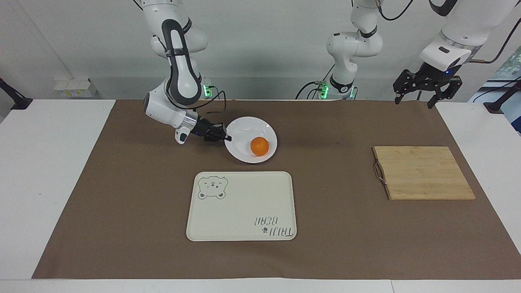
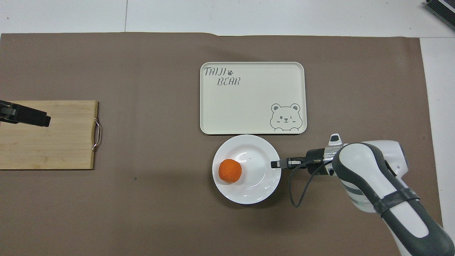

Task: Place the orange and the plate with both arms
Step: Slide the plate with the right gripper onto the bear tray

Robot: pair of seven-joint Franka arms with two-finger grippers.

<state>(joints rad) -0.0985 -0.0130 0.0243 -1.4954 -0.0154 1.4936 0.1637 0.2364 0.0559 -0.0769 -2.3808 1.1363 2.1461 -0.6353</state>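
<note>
The white plate is held slightly tilted just above the brown mat, beside the tray's robot-side edge. My right gripper is shut on the plate's rim at the right arm's end. The orange lies in the plate, against the rim away from the gripper. My left gripper hangs open in the air over the left arm's end of the table, and one finger shows over the cutting board.
A cream tray with a bear drawing lies farther from the robots than the plate. A bamboo cutting board with a metal handle lies toward the left arm's end. A brown mat covers the table.
</note>
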